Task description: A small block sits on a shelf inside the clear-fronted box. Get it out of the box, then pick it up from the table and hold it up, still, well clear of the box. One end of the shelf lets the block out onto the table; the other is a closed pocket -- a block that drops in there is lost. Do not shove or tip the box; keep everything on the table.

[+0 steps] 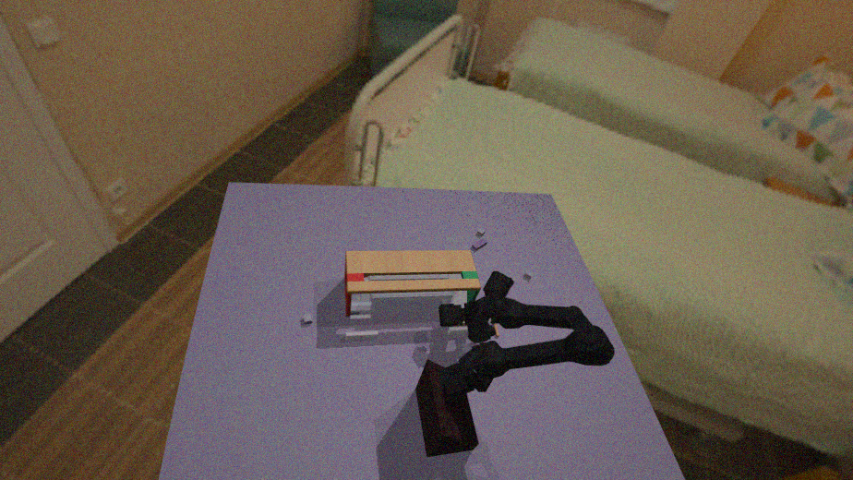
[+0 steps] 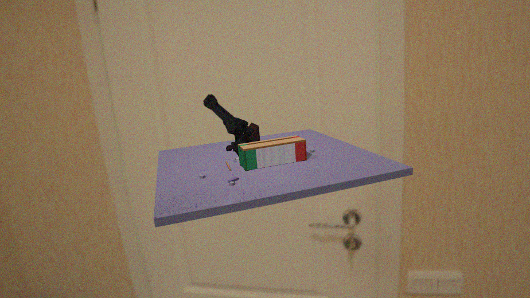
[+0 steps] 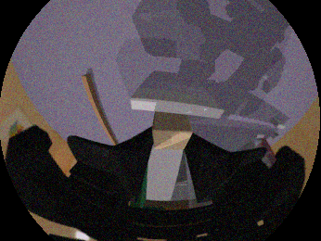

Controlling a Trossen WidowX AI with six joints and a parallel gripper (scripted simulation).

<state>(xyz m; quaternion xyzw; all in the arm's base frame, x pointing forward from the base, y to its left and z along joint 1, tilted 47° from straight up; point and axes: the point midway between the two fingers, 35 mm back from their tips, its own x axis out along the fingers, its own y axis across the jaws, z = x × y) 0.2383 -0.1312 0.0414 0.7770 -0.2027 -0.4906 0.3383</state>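
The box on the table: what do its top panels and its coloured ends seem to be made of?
The box has top panels that look like pale, matte wood or board: tan, with no shine. The green end and red end look like painted or plastic pieces, flat and uniform in colour. No grain shows, so this is uncertain.

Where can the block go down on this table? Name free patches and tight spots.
Widest room: the near-left table, between the box and the front edge, past one scrap. Also the far strip behind the box. Crowded: by the box's green end, where the gripper, open and empty, and arm sit.
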